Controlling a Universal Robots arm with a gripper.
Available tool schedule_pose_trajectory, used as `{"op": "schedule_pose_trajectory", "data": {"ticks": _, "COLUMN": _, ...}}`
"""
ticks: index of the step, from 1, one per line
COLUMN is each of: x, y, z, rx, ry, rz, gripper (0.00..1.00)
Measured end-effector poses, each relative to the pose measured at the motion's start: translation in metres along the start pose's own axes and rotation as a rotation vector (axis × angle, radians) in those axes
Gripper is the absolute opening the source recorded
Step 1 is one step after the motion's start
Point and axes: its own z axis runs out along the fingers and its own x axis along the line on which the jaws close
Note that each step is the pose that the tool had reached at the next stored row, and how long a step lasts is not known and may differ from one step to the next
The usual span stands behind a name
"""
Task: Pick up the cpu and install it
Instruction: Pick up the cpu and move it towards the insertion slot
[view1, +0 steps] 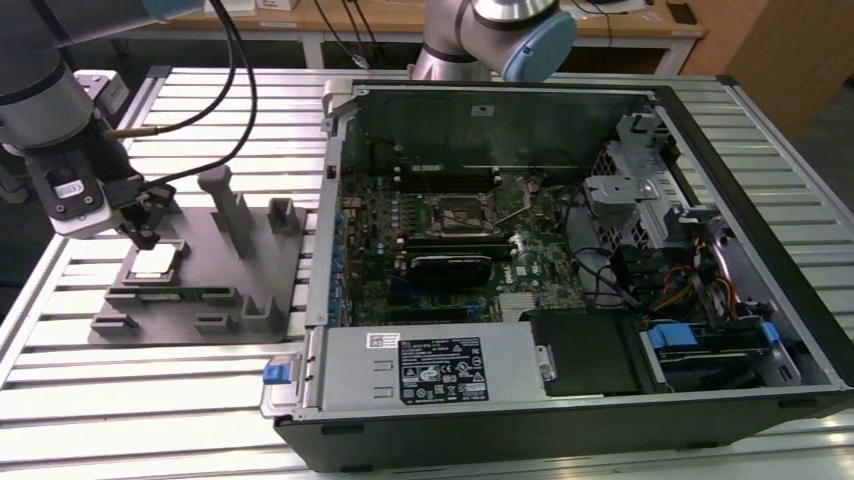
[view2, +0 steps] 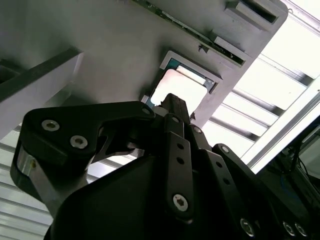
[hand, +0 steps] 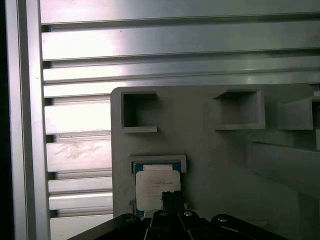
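The cpu (view1: 154, 262), a flat silvery-white square, lies in its recess near the exterior view's left edge of the grey fixture plate (view1: 200, 295). My gripper (view1: 144, 240) hangs just over it, shut, with its tip pointing down at the chip's top. In both wrist views the black tip (view2: 172, 101) (hand: 172, 196) overlaps the near edge of the cpu (view2: 180, 85) (hand: 155, 185). Whether the tip touches the chip I cannot tell. The black socket frame (view1: 461, 213) sits in the middle of the motherboard inside the open case.
The open computer case (view1: 694, 130) fills the exterior view's right, its metal wall (view1: 327, 200) standing beside the plate. Grey posts (view1: 227, 210) and blocks (view1: 284, 215) rise from the plate between the cpu and the case. A ribbed aluminium table (view1: 174, 400) lies underneath.
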Motion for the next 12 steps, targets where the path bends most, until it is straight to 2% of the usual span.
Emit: {"op": "schedule_pose_trajectory", "data": {"ticks": 12, "x": 0.0020, "y": -0.0008, "z": 0.0069, "rx": 0.0020, "ry": -0.0001, "rz": 0.000, "gripper": 0.11}}
